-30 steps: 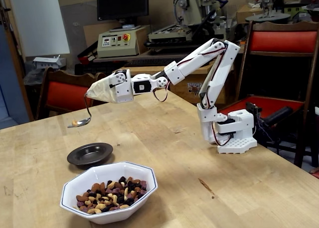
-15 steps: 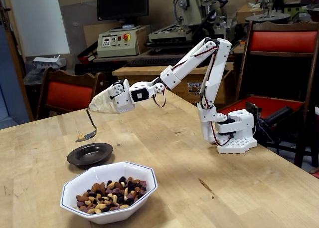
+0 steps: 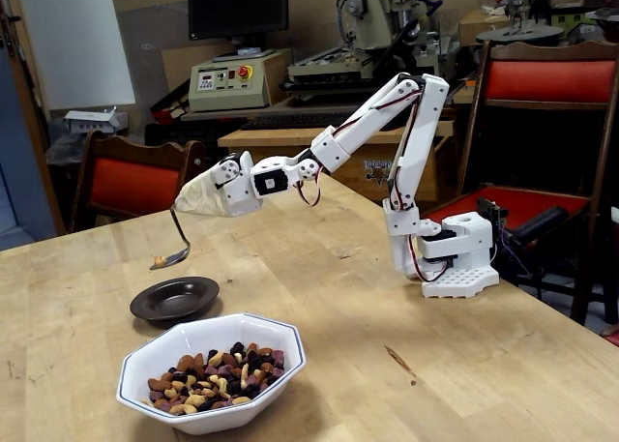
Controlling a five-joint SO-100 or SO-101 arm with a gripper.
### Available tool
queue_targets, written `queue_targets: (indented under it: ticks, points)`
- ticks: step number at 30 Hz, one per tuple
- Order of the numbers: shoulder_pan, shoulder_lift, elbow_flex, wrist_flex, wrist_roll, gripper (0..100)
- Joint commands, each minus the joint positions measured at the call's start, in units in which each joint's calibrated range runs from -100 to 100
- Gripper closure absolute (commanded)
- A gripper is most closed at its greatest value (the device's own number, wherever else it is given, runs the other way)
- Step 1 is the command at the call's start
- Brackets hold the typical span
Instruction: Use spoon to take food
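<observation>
food nearest; spoon hangs below claw

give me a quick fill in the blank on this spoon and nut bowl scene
1. The small silver metal spoon, hanging from the white arm's claw, carries a few ____.
2. The spoon hovers above the small round ____ saucer.
3. The mixed nuts and raisins fill a white ____ bowl.
4. Everything sits on a light ____ table.

Missing words: nuts; dark; octagonal; wooden

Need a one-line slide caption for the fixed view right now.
White arm's gripper holds the loaded spoon above the dark saucer, behind the white bowl of nuts.
</observation>
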Motion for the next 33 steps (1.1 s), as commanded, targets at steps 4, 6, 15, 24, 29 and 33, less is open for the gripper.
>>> queue_targets:
  ticks: [4,6,15,24,29,33]
  points:
    - [3.8,3.5,-0.8,0.2,0.3,96]
    - [3.9,4.5,-0.8,0.2,0.3,96]
    - [3.7,5.3,-0.8,0.2,4.4,96]
    - [3.6,4.6,-0.8,0.2,7.3,96]
    - [2.2,4.6,-0.8,0.2,7.9,96]
    - [-0.9,4.6,-0.7,0.2,8.4,96]
